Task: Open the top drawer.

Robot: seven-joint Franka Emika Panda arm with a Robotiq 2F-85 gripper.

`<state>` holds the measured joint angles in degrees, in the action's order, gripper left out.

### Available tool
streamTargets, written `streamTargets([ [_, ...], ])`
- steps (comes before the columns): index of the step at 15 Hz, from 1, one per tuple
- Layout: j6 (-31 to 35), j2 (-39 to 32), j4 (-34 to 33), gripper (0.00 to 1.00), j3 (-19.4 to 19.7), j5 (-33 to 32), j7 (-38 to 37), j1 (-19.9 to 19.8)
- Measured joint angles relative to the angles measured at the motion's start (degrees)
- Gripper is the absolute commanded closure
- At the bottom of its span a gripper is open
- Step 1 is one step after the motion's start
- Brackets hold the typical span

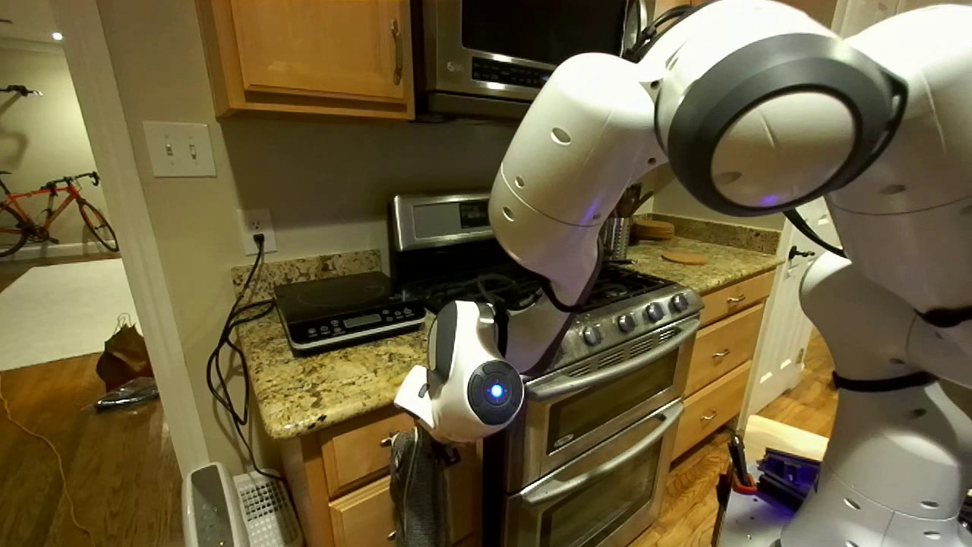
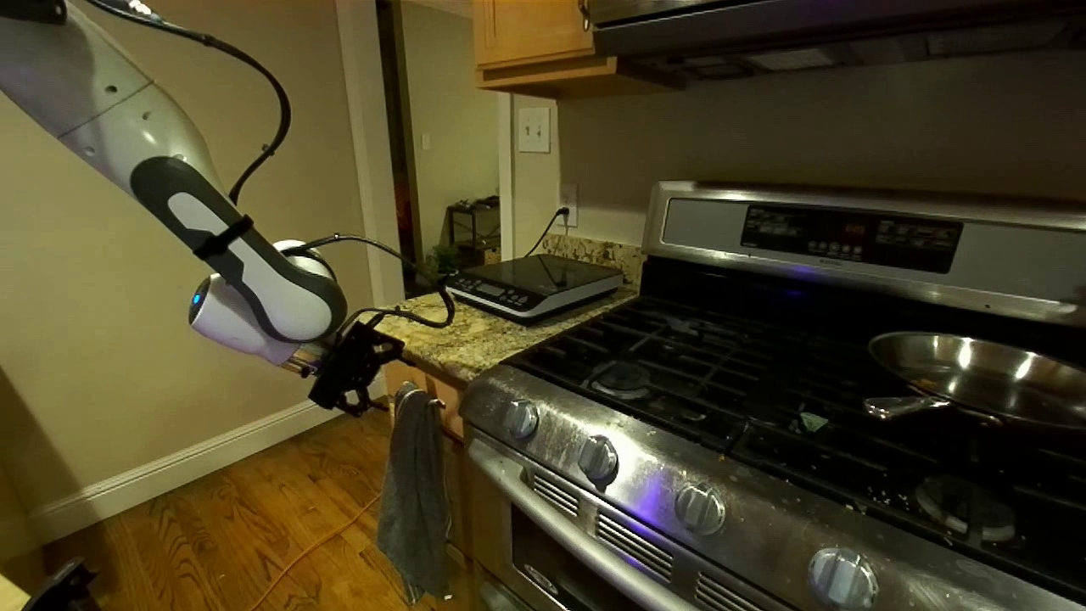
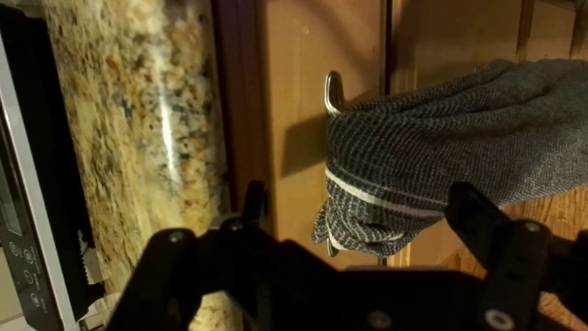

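Reaching for the handle [image 3: 334, 92] seems to be the step in hand. The gripper [image 3: 358, 191] stands spread apart, clamped on nothing, off the front edge of the worktop [image 3: 133, 138]. The top drawer [image 3: 298, 92] sits just beneath that edge, apparently shut, a towel [image 3: 436, 147] hanging over its handle. The next move likely calls for advancing squarely, gripping handle and towel together, then pulling outward.

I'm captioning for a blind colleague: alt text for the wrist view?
An open black robot hand faces a honey-oak drawer front. A white-striped grey towel drapes over its curved metal handle; speckled tan granite countertop at left.
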<state>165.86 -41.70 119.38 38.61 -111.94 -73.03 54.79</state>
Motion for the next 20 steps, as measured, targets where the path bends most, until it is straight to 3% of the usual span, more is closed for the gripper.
streamTargets([
  [7,4.59,-2.69,-4.84,0.00,-3.15,0.11,-0.50,-5.87],
  [18,5.57,-7.30,-9.08,0.00,-6.15,1.96,-1.02,-9.74],
  [19,5.57,-7.61,-9.33,0.01,-6.15,2.28,-1.02,-9.78],
  [20,5.57,-7.92,-9.54,0.16,-6.15,2.58,-1.02,-9.78],
])
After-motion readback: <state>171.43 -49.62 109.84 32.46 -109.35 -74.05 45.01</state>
